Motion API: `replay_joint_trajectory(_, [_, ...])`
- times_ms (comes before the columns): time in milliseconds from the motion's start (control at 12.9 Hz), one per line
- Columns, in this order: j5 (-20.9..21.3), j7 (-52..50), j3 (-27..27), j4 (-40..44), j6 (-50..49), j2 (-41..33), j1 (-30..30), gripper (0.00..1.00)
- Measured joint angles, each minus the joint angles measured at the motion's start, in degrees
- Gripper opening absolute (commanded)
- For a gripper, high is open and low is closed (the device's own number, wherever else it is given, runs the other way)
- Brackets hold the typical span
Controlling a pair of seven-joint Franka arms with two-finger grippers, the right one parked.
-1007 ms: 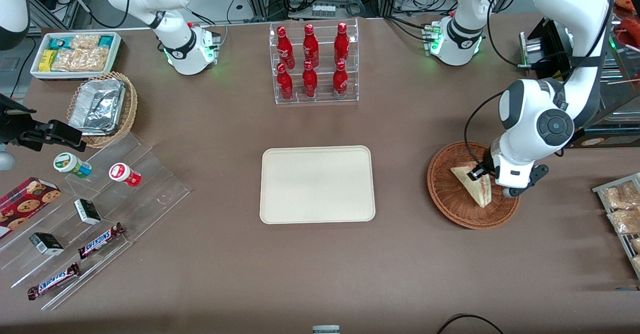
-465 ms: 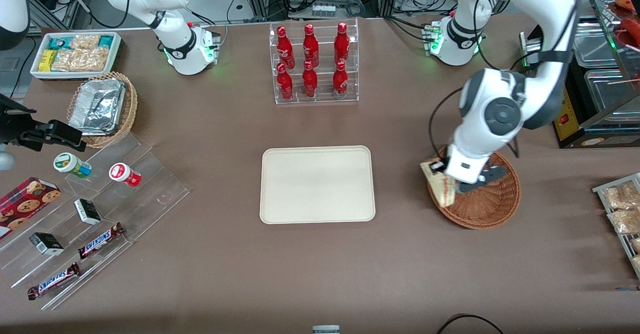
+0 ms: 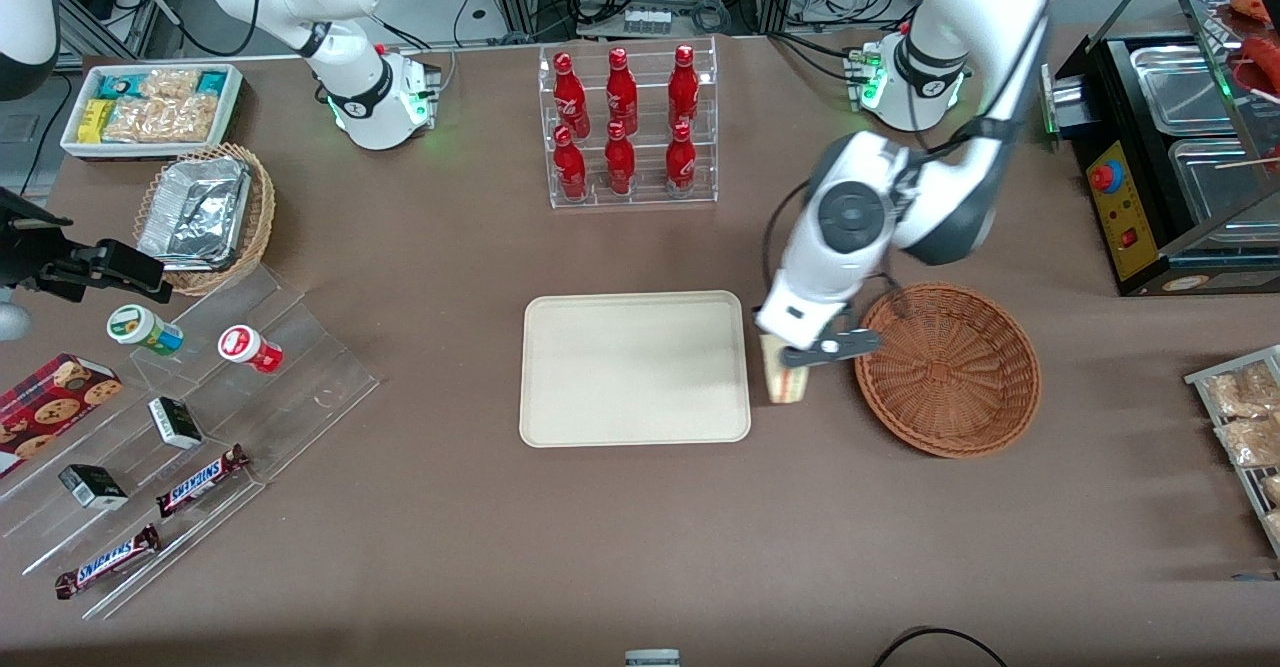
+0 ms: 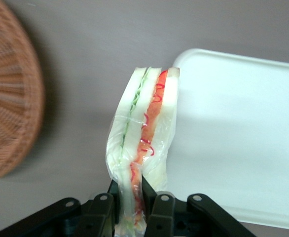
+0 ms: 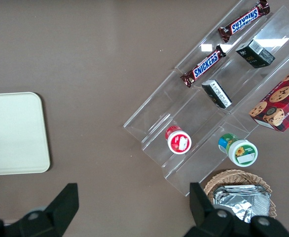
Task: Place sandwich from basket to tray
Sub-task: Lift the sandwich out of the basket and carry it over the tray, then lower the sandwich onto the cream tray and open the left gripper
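Half the job is done: your gripper [image 3: 790, 359] is clenched on the sandwich [image 3: 783, 382], airborne between basket [image 3: 947, 369] and tray [image 3: 634, 368]. You must carry on toward 9 o'clock over the tray and release.

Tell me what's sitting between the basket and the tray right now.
In the front view, the gripper, shut on the sandwich, hangs between the basket and the tray; under it, only bare tabletop.

1. Sandwich [image 4: 143, 143]: soft white bread, wrapped in clear glossy film.
2. Basket [image 3: 948, 369]: brown woven wicker, rough.
3. Tray [image 3: 634, 368]: cream, smooth, matt.
4. Gripper [image 4: 137, 207]: black matt plastic fingers clamped on the wrap.
5. Table [image 3: 600, 547]: matt brown.
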Motion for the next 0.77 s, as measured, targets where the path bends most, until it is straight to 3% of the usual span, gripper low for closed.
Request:
replay_joint_trajectory(310, [0.0, -0.6, 0.0, 8.7, -0.4, 7.7, -4.1, 0.00])
replay_joint_trajectory(775, [0.0, -0.6, 0.1, 15.8, -0.9, 14.3, -4.7, 0.00])
